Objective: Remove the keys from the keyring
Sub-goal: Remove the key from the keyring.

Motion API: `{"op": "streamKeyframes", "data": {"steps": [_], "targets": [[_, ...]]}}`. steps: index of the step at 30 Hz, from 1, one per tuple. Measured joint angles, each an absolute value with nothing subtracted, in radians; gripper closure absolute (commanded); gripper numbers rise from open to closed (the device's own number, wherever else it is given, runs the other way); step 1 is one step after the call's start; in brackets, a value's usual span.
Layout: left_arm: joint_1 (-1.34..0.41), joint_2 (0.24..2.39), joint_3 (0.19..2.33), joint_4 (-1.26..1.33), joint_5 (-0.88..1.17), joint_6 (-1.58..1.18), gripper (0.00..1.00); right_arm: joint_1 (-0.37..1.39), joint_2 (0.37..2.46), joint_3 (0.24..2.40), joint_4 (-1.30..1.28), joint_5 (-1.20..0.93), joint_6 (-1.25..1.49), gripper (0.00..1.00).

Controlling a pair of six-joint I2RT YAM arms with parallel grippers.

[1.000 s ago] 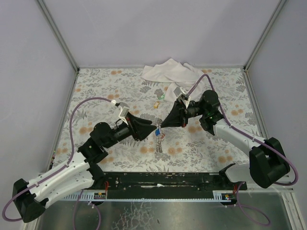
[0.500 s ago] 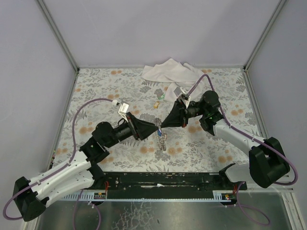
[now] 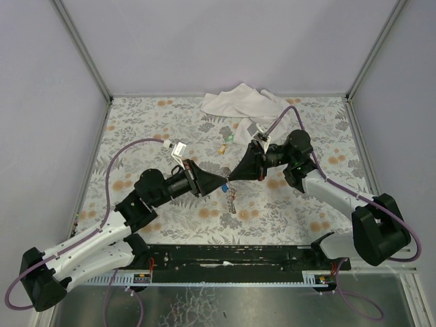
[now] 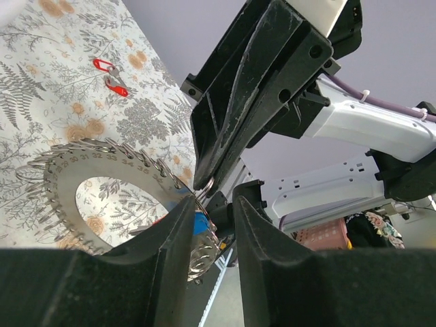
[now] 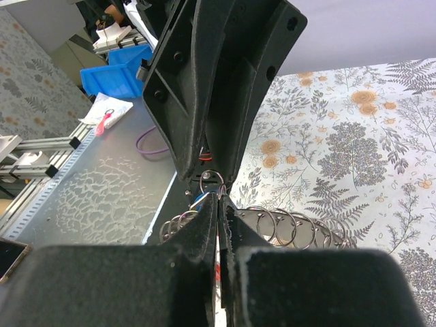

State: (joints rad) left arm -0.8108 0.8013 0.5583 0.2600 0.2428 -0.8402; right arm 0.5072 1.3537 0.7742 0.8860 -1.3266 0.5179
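The keyring [image 3: 232, 199] is a flat silvery numbered ring plate [image 4: 68, 170] edged with several small split rings [image 5: 286, 225]. It hangs above the table between both grippers. My right gripper [image 3: 230, 180] is shut [image 5: 219, 201] on one small split ring at the plate's top edge. My left gripper [image 3: 223, 181] faces it tip to tip, its jaws slightly apart [image 4: 216, 197] on either side of that small ring. A blue-headed key [image 4: 199, 223] hangs on the keyring just behind my left finger and also shows in the right wrist view [image 5: 201, 199]. Two red-headed keys [image 4: 109, 75] lie loose on the table.
A crumpled white cloth [image 3: 238, 102] lies at the back of the flowered table [image 3: 136, 129]. Loose keys [image 3: 225, 143] lie just in front of it. Frame posts and grey walls close in the sides. A black rail [image 3: 231, 255] runs along the near edge.
My left gripper has turned, keeping its fingertips at the right gripper's tips. The keyring hangs at about the same height. The right arm has barely moved.
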Motion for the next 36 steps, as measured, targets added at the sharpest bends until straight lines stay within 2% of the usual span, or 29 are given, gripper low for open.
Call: {"op": "streamKeyframes", "data": {"steps": [7,10,12,25,32,36], "targets": [[-0.811,0.802,0.583,0.191,0.24,-0.839,0.83,0.506,1.357,0.774,0.892,-1.326,0.521,1.0],[-0.811,0.809,0.593,0.158,0.239,-0.838,0.96,0.506,1.357,0.774,0.892,-1.326,0.521,1.0],[-0.811,0.815,0.595,0.148,0.235,-0.834,1.0,0.506,1.357,0.774,0.892,-1.326,0.521,1.0],[-0.811,0.826,0.609,0.11,0.22,-0.84,1.0,0.505,1.357,0.768,0.896,-1.325,0.525,1.0],[-0.81,0.854,0.548,0.209,0.258,-0.907,1.0,0.501,1.358,0.748,0.904,-1.327,0.535,1.0],[-0.804,0.863,0.507,0.289,0.282,-0.946,0.89,0.498,1.36,0.742,0.904,-1.327,0.537,1.0]]}}
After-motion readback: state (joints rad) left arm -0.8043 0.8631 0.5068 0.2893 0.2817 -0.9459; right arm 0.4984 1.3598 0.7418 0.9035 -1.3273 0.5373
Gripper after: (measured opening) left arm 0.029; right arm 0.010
